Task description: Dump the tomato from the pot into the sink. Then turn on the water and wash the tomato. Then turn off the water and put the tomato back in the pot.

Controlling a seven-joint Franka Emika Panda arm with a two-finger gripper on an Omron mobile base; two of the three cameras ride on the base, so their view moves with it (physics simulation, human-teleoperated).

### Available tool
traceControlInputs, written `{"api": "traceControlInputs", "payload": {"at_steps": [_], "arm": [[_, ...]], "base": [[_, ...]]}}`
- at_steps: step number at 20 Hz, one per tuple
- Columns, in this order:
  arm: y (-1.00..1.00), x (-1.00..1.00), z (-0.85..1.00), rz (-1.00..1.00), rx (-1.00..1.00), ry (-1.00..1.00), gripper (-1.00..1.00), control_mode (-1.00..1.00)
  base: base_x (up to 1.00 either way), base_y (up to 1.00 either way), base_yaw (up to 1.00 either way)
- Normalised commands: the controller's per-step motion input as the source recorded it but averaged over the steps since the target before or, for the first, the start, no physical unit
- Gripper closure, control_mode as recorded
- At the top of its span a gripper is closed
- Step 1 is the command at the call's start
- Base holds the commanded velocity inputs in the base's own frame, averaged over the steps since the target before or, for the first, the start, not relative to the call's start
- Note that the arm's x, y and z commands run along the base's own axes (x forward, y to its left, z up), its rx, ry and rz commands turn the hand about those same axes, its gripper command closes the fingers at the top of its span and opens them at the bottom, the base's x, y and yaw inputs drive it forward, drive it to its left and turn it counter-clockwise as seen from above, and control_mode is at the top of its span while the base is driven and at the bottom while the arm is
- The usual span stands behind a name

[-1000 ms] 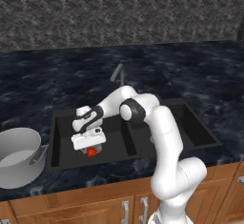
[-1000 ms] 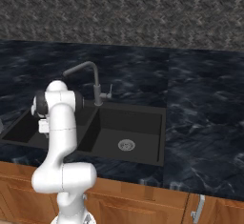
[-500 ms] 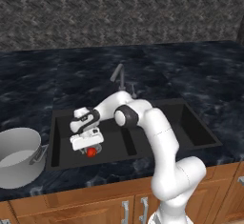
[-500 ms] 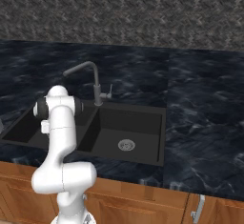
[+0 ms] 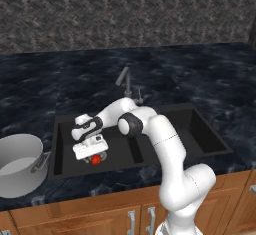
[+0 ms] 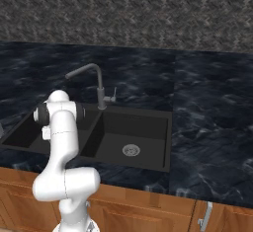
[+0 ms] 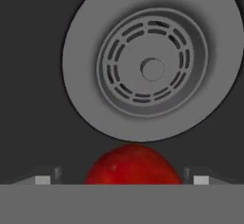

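Your sink (image 5: 210, 146) is the black double basin set in the dark counter (image 5: 200, 74), with the tap (image 6: 94, 80) standing behind the divider and no water showing at it. The pot (image 5: 20, 164) sits on the counter just left of the sink, upright, its pale inside bare. Your arm (image 5: 160, 139) reaches down into the left basin, and the gripper (image 5: 92, 155) hangs low over the basin floor. The tomato (image 7: 133, 165) lies on that floor just beside the silver drain (image 7: 151, 61), and in the hand view it sits between the two fingertips (image 7: 43, 179), one to each side. The jaws stand wide apart and hold nothing yet; both tips look clear of the red skin. With the tomato in the basin, the pot emptied and the tap dry, you look to be at the last step: picking the tomato up to put it back. Whether it has been washed you cannot tell from here. The next move calls for a short drop until the tips flank the tomato's middle, then a gentle, centred close; it is round and may roll toward the drain if one tip touches first.
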Motion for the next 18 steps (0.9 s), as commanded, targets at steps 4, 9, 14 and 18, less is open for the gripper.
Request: {"api": "traceControlInputs", "payload": {"at_steps": [4, 9, 14, 18], "arm": [[-0.32, -0.38, -0.03, -0.02, -0.05, 0.0, -1.0, -1.0], [-0.28, -0.32, -0.05, -0.01, -0.04, 0.0, -1.0, -1.0], [-0.03, -0.01, -0.14, 0.0, -0.01, 0.0, -1.0, -1.0], [0.0, 0.0, -0.13, 0.0, 0.0, 0.0, 1.0, -1.0]], "base": [[0.0, 0.0, 0.0], [0.0, 0.0, 0.0], [0.0, 0.0, 0.0], [0.0, 0.0, 0.0]]}}
